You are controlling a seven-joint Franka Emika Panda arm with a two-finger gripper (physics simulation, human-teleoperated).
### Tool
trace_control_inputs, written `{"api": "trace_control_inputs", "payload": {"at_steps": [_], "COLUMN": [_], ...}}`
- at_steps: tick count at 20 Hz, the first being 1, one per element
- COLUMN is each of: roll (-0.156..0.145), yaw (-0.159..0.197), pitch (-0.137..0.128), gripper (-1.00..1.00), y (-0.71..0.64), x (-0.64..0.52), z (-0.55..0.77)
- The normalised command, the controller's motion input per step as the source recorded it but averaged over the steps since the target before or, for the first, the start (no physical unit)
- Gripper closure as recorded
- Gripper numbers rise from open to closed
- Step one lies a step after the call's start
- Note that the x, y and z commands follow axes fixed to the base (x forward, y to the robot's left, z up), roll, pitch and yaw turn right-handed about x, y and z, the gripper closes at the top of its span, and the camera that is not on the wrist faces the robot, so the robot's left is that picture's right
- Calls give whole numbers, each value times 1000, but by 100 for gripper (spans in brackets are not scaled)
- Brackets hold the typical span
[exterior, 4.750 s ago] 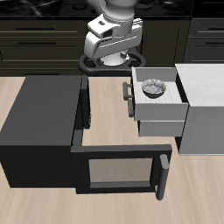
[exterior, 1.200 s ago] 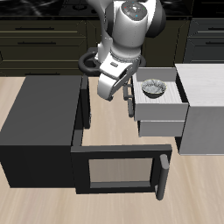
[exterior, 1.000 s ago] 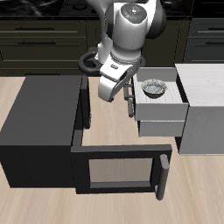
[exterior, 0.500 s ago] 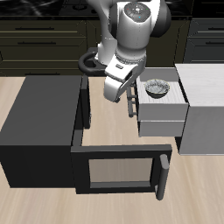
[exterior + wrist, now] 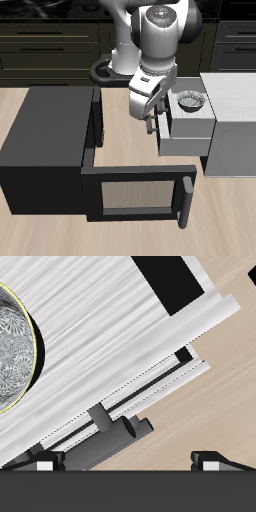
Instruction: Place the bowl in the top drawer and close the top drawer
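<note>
Bowl [image 5: 188, 100] sits inside the top drawer [image 5: 190, 125], toward its back end, and the drawer is partway out of the pale cabinet [image 5: 232, 118], so by the look of things the placing is done and only the shutting is left. The hand [image 5: 152, 115] is hard up against the drawer's front panel, right at the short dark handle [image 5: 118, 436], which the wrist view shows as a bar running diagonally just ahead of the fingertips [image 5: 40, 462]. Is it clamped on that bar or merely pressing beside it? I cannot tell; only the two tips show, set well apart, with the bar visibly between them. Here is the relation that counts: in the exterior view the cabinet body lies at about 3 o'clock from the hand, and the drawer's long axis runs along that same line, so the push wants to go straight toward 3 o'clock (any slant and the box may bind on its rails, I reckon). The big black microwave door [image 5: 138, 190] hangs open down at 6 o'clock, well clear of that path.
</note>
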Motion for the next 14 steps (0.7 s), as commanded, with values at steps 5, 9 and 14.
{"api": "trace_control_inputs", "payload": {"at_steps": [5, 9, 14], "roll": [70, 62, 41], "yaw": [5, 22, 32], "pitch": [-20, -8, -6], "gripper": [-100, -100, -100], "y": [424, 443, 282], "x": [15, -11, 27], "z": [-88, -4, -5]}}
